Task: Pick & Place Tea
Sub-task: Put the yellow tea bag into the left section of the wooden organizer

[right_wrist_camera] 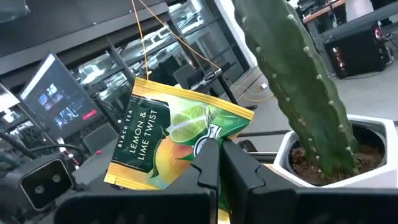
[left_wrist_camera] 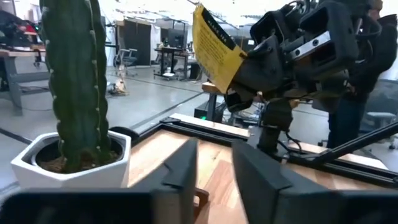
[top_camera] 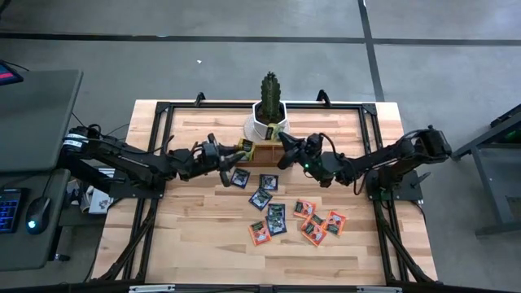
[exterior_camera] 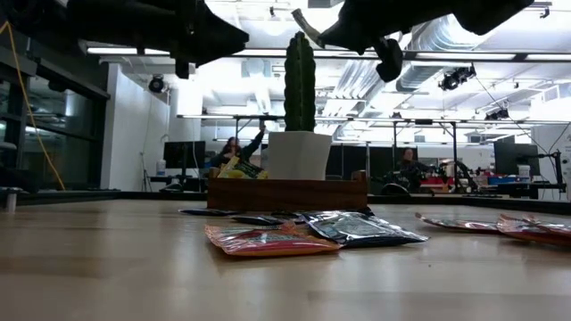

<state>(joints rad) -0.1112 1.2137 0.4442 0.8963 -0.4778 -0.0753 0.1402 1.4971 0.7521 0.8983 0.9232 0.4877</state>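
Nearest the low camera, an orange-red flat tea sachet (exterior_camera: 270, 240) lies on the pale wooden surface (exterior_camera: 125, 267), with a dark blue-black sachet (exterior_camera: 359, 228) just beside it and more scattered sachets (top_camera: 313, 221) farther right. Behind them stands the brown wooden tray (exterior_camera: 287, 192), and behind that a green cactus in a white pot (top_camera: 269, 111).

From the left, the left hand (top_camera: 223, 159) hovers near the tray's left end, its fingers (left_wrist_camera: 186, 165) parted and empty. The right hand (top_camera: 286, 155) hangs at the tray's right end, pinched tight on a yellow-green sachet (right_wrist_camera: 176, 142), raised in the air just beside the cactus. Its label reads "BLACK TEA, LEMON & LIME TWIST".

The held sachet hangs above the tray's right part; I judge it goes next to the open left hand, so the placing falls to the left arm.
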